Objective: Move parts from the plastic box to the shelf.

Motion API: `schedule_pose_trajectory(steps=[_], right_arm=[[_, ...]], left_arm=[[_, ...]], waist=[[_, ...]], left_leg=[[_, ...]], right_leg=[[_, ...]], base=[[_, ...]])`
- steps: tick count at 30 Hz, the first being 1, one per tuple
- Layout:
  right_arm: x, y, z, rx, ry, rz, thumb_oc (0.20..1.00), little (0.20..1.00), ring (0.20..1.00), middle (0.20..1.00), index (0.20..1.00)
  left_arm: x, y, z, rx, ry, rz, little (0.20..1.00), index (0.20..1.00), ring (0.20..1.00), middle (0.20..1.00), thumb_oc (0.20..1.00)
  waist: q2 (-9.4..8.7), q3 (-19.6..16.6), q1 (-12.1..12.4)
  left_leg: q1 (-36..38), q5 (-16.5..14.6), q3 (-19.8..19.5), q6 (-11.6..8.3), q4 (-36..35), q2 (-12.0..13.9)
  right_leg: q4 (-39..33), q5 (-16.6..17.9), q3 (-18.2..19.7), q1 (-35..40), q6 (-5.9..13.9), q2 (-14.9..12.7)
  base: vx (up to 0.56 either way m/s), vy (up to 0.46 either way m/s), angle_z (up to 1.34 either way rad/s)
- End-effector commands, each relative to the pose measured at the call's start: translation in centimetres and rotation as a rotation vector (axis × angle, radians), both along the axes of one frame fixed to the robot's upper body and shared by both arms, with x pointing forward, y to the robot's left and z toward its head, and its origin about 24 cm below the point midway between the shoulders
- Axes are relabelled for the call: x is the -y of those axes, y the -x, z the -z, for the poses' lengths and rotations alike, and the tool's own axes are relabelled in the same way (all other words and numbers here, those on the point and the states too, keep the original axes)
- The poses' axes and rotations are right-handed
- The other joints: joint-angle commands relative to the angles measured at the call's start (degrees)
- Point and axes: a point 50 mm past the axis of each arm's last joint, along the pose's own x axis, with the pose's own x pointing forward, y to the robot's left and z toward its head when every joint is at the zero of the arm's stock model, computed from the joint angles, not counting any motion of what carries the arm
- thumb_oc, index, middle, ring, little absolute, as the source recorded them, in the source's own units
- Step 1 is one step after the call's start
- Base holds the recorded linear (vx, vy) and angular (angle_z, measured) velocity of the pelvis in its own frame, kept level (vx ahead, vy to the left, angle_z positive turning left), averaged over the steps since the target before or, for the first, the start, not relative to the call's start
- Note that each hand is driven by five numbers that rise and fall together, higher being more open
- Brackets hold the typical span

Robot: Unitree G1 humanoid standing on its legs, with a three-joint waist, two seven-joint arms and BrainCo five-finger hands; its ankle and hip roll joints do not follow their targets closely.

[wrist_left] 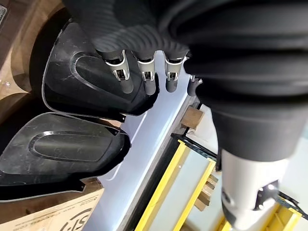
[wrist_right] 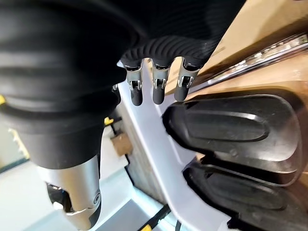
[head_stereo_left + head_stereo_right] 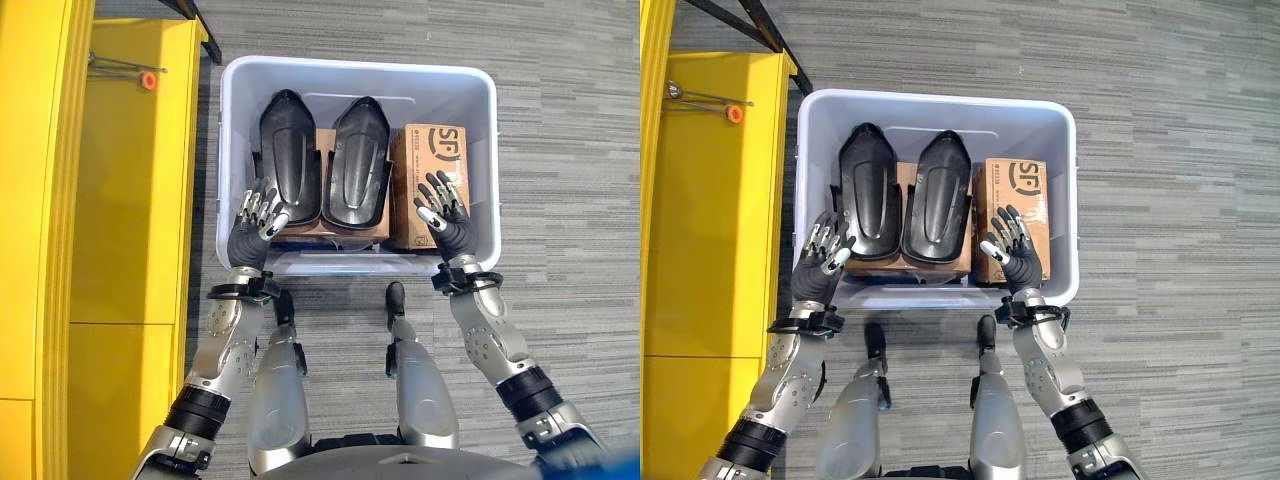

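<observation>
Your open top of the plastic box (image 3: 358,72) gives free access from above. Inside, two black moulded parts (image 3: 290,155) (image 3: 361,160) lie side by side, touching, across the left and middle; the cardboard box (image 3: 428,180) fills the right, just beside the second part. Little bare floor shows between them. A clear strip runs along the far wall. Your left hand (image 3: 256,222), fingers straight, hovers at the near-left corner against the first part's edge; your right hand (image 3: 443,215), fingers spread, sits over the cardboard box. The yellow shelf (image 3: 130,190) stands close along the box's left wall.
</observation>
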Motion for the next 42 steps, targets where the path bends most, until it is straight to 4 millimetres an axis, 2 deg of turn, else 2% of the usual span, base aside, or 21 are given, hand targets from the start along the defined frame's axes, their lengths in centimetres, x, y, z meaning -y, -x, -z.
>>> schedule_pose_trajectory(steps=[1, 6, 9, 10, 27, 30, 42], right_arm=[[0.5, -0.1, -1.8, 0.092, -0.042, 0.056, 1.000, 1.000, 1.000, 1.000, 1.000], [0.0, -0.6, -1.8, 0.084, -0.037, 0.064, 1.000, 1.000, 1.000, 1.000, 1.000], [-0.5, -1.5, -1.9, 0.070, -0.038, 0.086, 1.000, 1.000, 1.000, 1.000, 1.000], [0.1, -2.1, -2.0, 0.065, -0.034, 0.138, 1.000, 1.000, 1.000, 1.000, 1.000], [1.3, -4.5, -3.3, 0.060, 0.030, 0.268, 1.000, 1.000, 1.000, 1.000, 1.000], [1.9, -5.3, -4.2, 0.076, 0.080, 0.311, 1.000, 1.000, 1.000, 1.000, 1.000], [1.3, -6.2, -6.4, 0.151, 0.182, 0.319, 1.000, 1.000, 1.000, 1.000, 1.000]], left_arm=[[0.1, 0.2, -2.1, 0.122, 0.006, -0.011, 1.000, 1.000, 1.000, 1.000, 1.000], [0.7, 0.0, -2.2, 0.123, 0.022, 0.002, 1.000, 1.000, 1.000, 1.000, 1.000], [1.1, -0.2, -2.6, 0.136, 0.036, 0.007, 1.000, 1.000, 1.000, 1.000, 1.000], [1.5, -0.1, -2.7, 0.140, 0.033, 0.027, 1.000, 1.000, 1.000, 1.000, 1.000], [2.1, 0.0, -3.0, 0.149, 0.053, 0.057, 1.000, 1.000, 1.000, 1.000, 1.000], [2.4, 0.0, -3.1, 0.151, 0.052, 0.069, 1.000, 1.000, 1.000, 1.000, 1.000], [2.6, 0.0, -3.8, 0.178, 0.060, 0.079, 1.000, 1.000, 1.000, 1.000, 1.000]], waist=[[0.61, -2.1, 1.1], [1.39, -0.9, 1.0], [2.32, 0.2, 1.2], [3.04, 0.9, 1.3], [4.45, 2.2, 2.6], [4.77, 2.6, 3.0], [4.52, 2.6, 3.4]], left_leg=[[-2.7, 2.2, -3.6, -2.89, 3.9, 4.4], [-3.6, 1.9, -3.7, -2.91, 4.7, 4.4], [-5.2, 1.7, -4.0, -2.88, 5.5, 4.2], [-6.2, 1.4, -4.2, -2.73, 6.1, 3.8], [-8.9, 1.1, -4.7, -2.48, 6.4, 3.5], [-9.4, 1.0, -4.9, -2.36, 6.4, 3.4], [-11.0, 0.6, -5.6, -2.07, 6.9, 3.2]], right_leg=[[3.3, 5.7, 0.1, -3.6, 3.23, -4.5], [4.1, 5.6, 0.2, -4.8, 3.17, -4.3], [5.0, 5.4, 0.4, -6.4, 2.97, -4.4], [5.4, 5.3, 0.6, -7.2, 2.82, -4.4], [6.7, 4.6, 0.5, -10.2, 2.74, -4.2], [7.4, 4.2, 0.4, -10.9, 2.62, -4.0], [8.1, 3.6, 0.2, -12.0, 2.34, -3.7]], base=[[0.00, 0.000, 0.00], [-0.01, -0.001, -0.02], [-0.04, 0.003, -0.01], [0.00, 0.000, 0.00], [0.00, 0.000, 0.00], [0.02, -0.002, 0.00], [0.00, 0.000, 0.00]])
